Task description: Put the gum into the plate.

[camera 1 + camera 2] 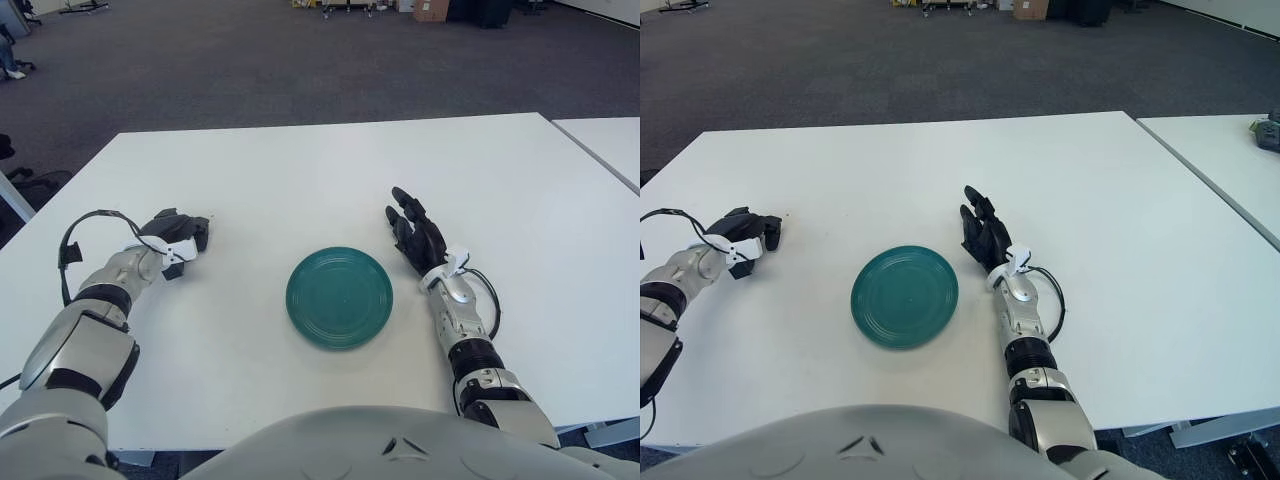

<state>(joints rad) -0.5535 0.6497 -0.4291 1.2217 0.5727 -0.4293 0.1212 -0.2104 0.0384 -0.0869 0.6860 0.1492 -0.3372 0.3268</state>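
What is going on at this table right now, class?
A humanoid robot faces a white table with a green plate in front of it. The plate holds nothing, and no gum shows anywhere in view. The left hand is out to the left of the plate, fingers curled, with nothing visible in them. The right hand shows just right of the plate, fingers spread and holding nothing.

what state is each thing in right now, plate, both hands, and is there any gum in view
plate: flat on the table, nothing in it
left hand: left of the plate, fingers curled, nothing seen in its grasp
right hand: right of the plate, fingers extended, holding nothing
gum: none visible in either view
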